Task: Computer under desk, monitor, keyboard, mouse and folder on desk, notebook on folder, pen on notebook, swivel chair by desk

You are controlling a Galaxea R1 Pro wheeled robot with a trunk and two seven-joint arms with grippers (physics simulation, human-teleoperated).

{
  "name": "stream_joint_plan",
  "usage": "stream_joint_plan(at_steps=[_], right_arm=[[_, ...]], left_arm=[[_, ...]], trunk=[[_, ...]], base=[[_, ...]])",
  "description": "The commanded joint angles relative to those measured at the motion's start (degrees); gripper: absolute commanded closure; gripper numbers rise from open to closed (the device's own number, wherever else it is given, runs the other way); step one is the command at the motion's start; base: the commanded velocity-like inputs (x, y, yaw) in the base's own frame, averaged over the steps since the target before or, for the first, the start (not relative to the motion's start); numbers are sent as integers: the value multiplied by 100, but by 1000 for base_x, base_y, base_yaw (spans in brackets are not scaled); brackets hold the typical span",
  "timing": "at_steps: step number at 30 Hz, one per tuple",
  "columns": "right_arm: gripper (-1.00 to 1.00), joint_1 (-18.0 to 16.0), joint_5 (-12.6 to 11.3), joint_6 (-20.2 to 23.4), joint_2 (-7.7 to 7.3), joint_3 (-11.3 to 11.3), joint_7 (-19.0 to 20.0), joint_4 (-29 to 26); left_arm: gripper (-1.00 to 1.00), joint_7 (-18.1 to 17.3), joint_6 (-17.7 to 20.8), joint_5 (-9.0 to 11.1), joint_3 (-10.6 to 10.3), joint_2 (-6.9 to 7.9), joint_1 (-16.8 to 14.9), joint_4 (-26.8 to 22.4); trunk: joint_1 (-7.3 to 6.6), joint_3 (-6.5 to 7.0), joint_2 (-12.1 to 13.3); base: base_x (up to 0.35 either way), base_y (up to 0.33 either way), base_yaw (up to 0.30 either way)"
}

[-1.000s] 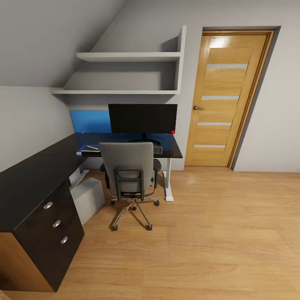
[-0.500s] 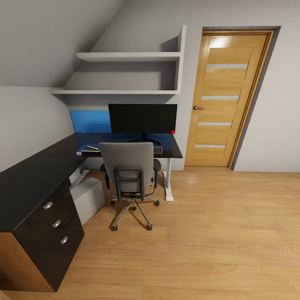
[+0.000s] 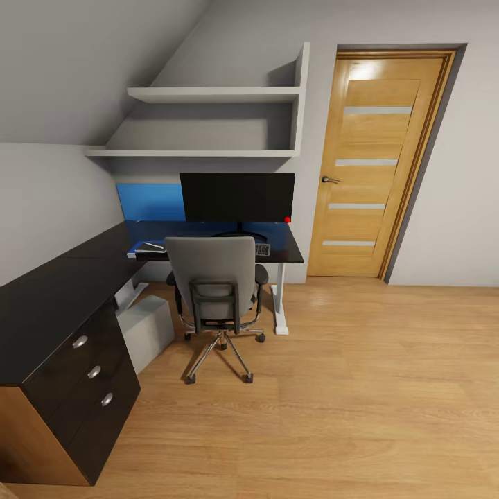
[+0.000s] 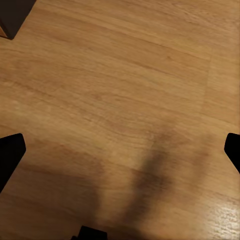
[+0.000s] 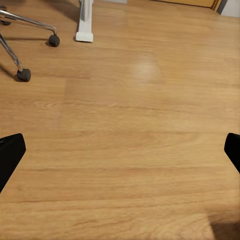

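The black monitor (image 3: 237, 197) stands on the glossy black desk (image 3: 62, 284) at the far wall. The grey swivel chair (image 3: 215, 284) is pushed up to the desk in front of the monitor, its back toward me. An end of the keyboard (image 3: 262, 249) peeks out past the chair back. Left of the chair, the blue folder (image 3: 132, 254) lies on the desk with the dark notebook (image 3: 148, 247) and a thin pale pen (image 3: 155, 244) on it. The light-grey computer (image 3: 145, 331) sits under the desk. The mouse is hidden. Over bare floor, my left gripper (image 4: 120, 150) and right gripper (image 5: 120, 150) are open.
A blue upright panel (image 3: 149, 201) stands behind the monitor. The black drawer unit (image 3: 86, 388) is at the near left. A closed wooden door (image 3: 374, 166) is at the right. Chair castors (image 5: 23, 75) and the desk's white leg (image 5: 85, 20) are in the right wrist view.
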Motion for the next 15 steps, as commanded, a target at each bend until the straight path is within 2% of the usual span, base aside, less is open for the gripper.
stream_joint_plan(at_steps=[1,15], right_arm=[[-100,-6,-37,-20,2,49,-17,12],[-100,-6,-37,-20,2,49,-17,10]], left_arm=[[-100,-51,-12,61,-17,1,-4,6],[-100,-50,-12,61,-17,3,-4,5]], trunk=[[-1,-5,-3],[-1,-5,-3]], base=[[0,0,0],[0,0,0]])
